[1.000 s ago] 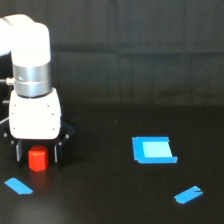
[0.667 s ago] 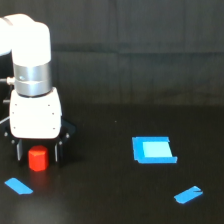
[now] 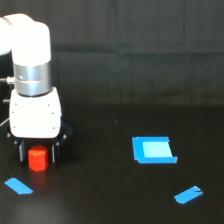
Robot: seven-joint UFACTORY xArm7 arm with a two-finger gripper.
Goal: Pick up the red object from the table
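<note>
One red object, one arm, three blue marks on the table. We count a blue square patch right of centre, a tape strip at lower right, another tape strip at lower left. Red object sits at left of frame, standing on the table between the two dark fingers of the gripper, which straddle it. Fingers spread wider than the block; we cannot tell whether either one touches it.
</note>
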